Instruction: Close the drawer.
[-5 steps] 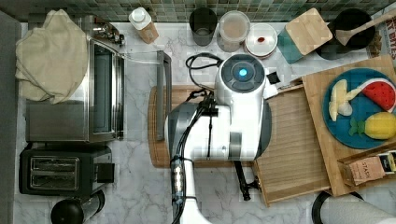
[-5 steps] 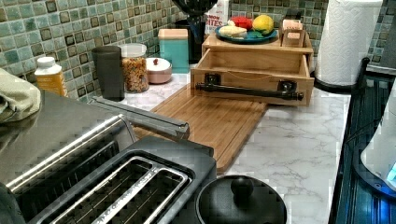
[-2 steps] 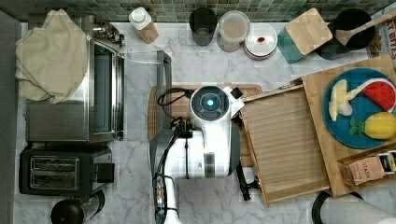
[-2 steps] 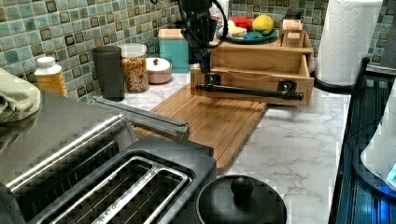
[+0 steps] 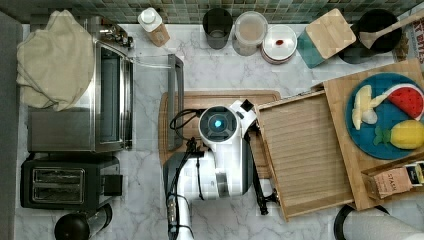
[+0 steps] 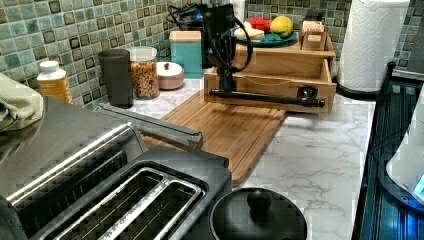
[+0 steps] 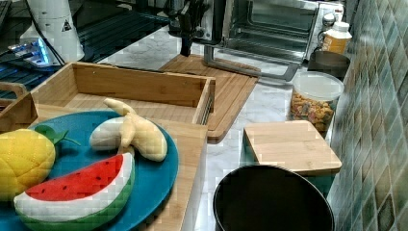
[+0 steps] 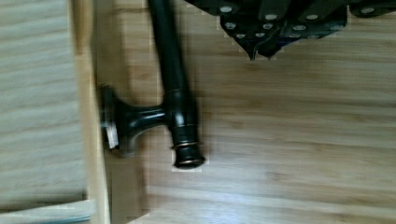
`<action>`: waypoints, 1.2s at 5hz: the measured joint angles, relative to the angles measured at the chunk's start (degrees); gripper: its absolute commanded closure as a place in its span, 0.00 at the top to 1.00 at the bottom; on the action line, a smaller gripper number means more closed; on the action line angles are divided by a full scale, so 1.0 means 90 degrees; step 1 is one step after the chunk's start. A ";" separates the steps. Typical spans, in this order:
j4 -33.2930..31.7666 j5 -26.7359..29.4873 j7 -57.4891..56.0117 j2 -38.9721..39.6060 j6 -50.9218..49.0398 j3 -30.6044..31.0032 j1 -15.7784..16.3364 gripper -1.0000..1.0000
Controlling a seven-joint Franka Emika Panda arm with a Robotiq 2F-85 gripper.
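We see one drawer (image 5: 305, 150) pulled open, its single black handle (image 6: 265, 97) over the cutting board (image 6: 227, 132). The gripper (image 6: 226, 80) hangs beside that handle; it is almost closed.

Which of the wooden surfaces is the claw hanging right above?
The darker cutting board, just beside the drawer's black handle, not the pulled-out drawer.

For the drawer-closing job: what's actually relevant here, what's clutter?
Relevant:
- drawer, pulled open
- its dark handle bar
- gripper, beside the handle bar

Clutter:
- cutting board
- blue plate of toy fruit
- toaster oven
- toaster
- jars
- paper towel roll
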 measured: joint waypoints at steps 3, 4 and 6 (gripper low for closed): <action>-0.0597 -0.0162 0.0159 0.0027 -0.0016 0.0011 0.0004 0.00; -0.0758 -0.0485 0.0159 0.0050 0.0504 -0.0069 0.0008 0.00; -0.0945 -0.0779 -0.0009 0.0050 0.0715 -0.0280 -0.0207 0.00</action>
